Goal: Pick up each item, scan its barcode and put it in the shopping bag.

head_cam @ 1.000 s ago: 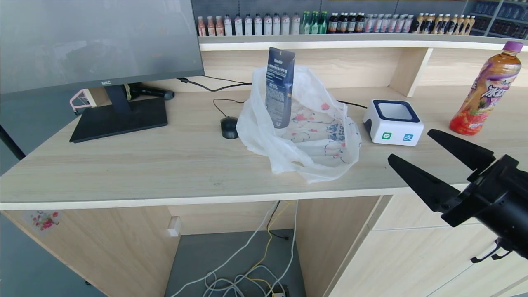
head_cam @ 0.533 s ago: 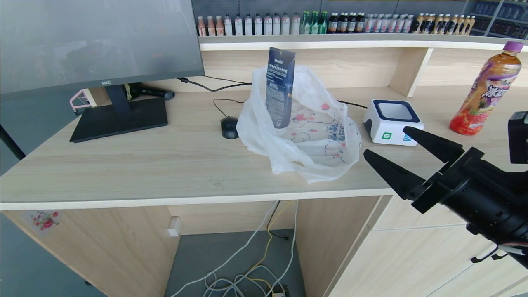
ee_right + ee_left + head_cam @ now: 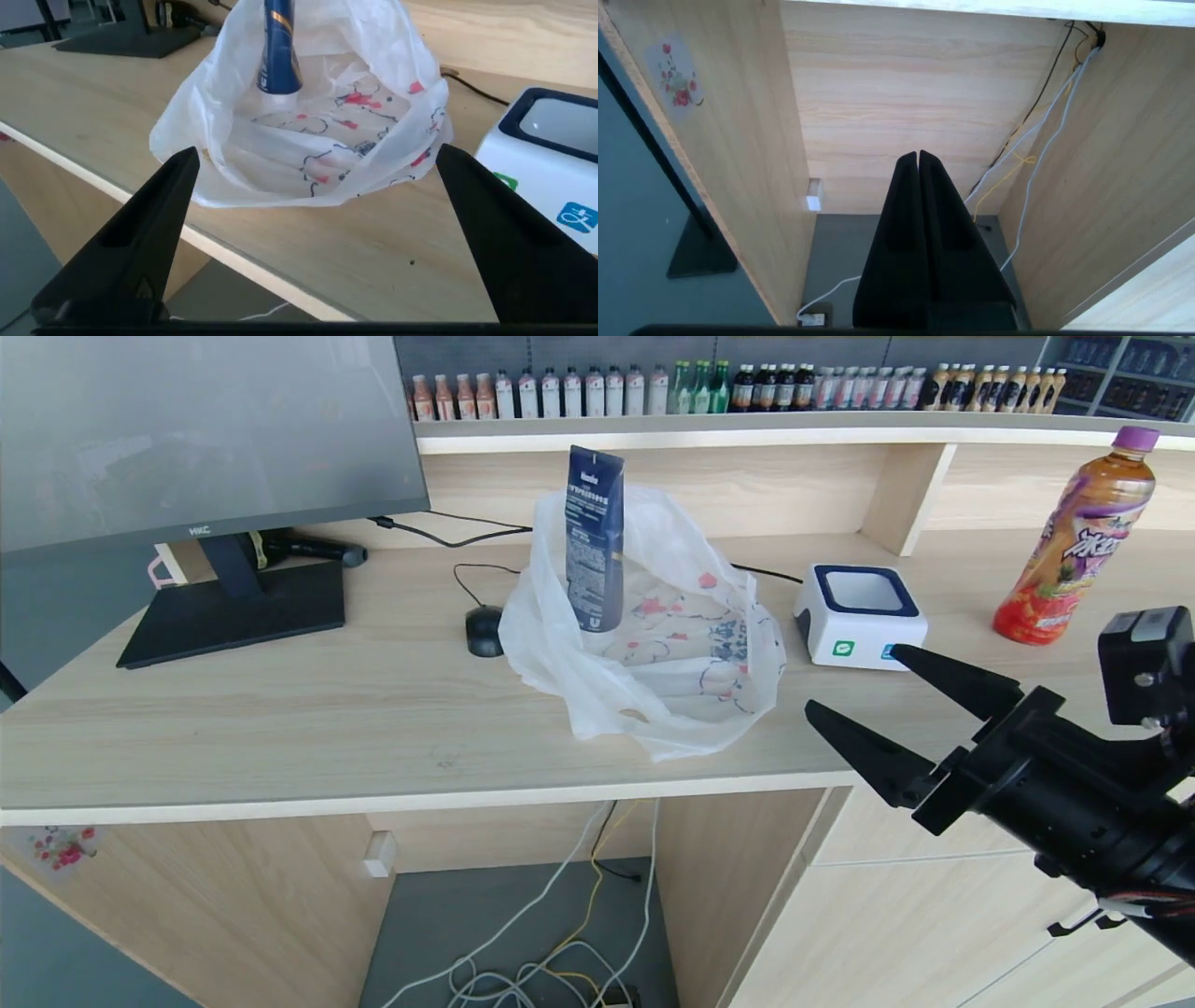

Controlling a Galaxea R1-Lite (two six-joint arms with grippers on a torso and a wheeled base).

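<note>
Hovering right gripper [image 3: 850, 678] [image 3: 318, 154]: fingers spread wide with nothing between them, held at the front edge of the counter [image 3: 280, 709] toward its right end, tips pointing at the bag and the scanner.
Left gripper [image 3: 918, 159]: fingers pressed flat together, holding nothing, low in front of the opening under the counter.
Shopping bag [image 3: 560, 653] [image 3: 215, 140]: white plastic with red and blue print, slumped open on the middle of the counter, its near folds close to the front edge. In the right wrist view it lies ahead of the spread fingers, apart from them.
Blue pouch [image 3: 595, 546] [image 3: 278, 47]: stands upright inside the bag at its left side, the top rising above the plastic.
Scanner [image 3: 859, 625] [image 3: 551, 140]: white box with a dark blue rim, just right of the bag and near the farther right fingertip.
Bottle [image 3: 1074, 551]: upright with a purple cap and an orange-red label, at the right end of the counter, well apart from the bag.
Mouse [image 3: 485, 630]: black, just left of the bag.
Monitor [image 3: 187, 429]: on its black stand at the back left corner.
Drinks shelf [image 3: 747, 387]: a row of bottles beyond the back edge.
Cables [image 3: 560, 933] [image 3: 1036, 159]: white and yellow, hanging under the counter to the floor.
</note>
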